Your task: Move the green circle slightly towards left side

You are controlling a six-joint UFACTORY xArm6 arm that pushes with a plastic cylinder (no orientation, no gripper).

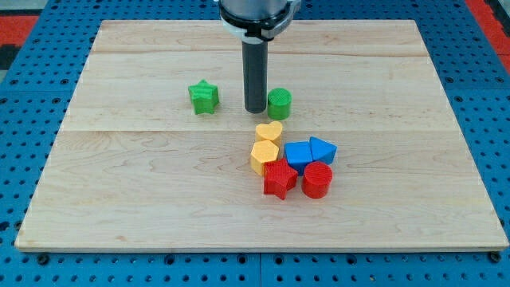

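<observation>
The green circle (280, 104) is a short round block near the middle of the wooden board (143, 183). My tip (255, 109) stands just to the view's left of it, close to it; contact cannot be told. A green star (204, 97) lies further to the view's left of the tip.
Below the green circle sits a tight cluster: a yellow heart (269, 131), a yellow hexagon (264, 155), a blue cube (298, 154), a blue triangular block (323, 149), a red star (279, 178) and a red cylinder (317, 179). Blue pegboard (24, 119) surrounds the board.
</observation>
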